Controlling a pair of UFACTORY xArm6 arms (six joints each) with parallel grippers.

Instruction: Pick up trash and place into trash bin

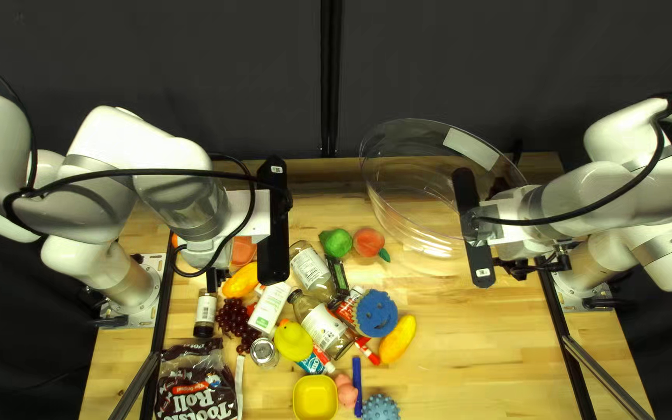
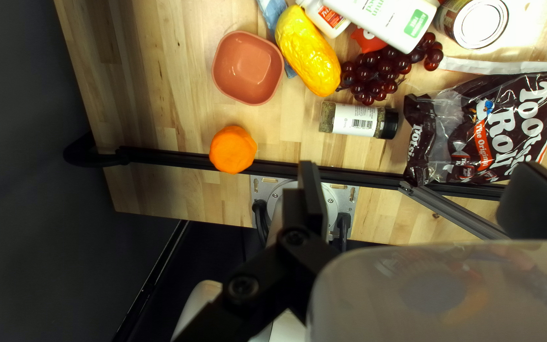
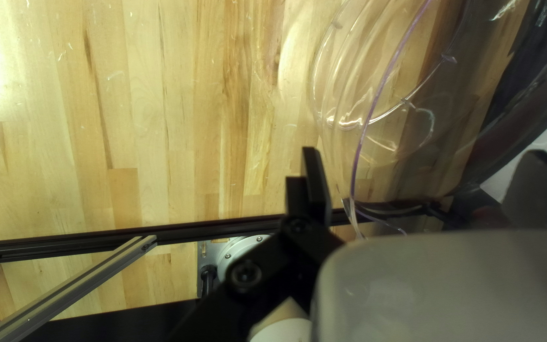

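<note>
Over L-of-center of the table [image 1: 491, 350], L gripper [image 1: 274, 222] hangs w/ jaws apart, nothing clamped. Ahead of its gap in L wrist view: spice jar [image 2: 359, 119] & candy bag [image 2: 489, 136], both on the tabletop, well apart from the jaws.

Rest of the pile, same side in top L view: two clear bottles [image 1: 310, 272] lying near each other, white bottle [image 1: 270, 307] beside them, can [image 1: 264, 352] next to grapes [image 1: 236, 320]. Can't tell which pcs. count as trash.

R gripper [image 1: 472, 225], jaws also apart, overlaps the R side of the clear bin [image 1: 433, 250]; bin wall shows btwn its fingers, contact unclear.
</note>
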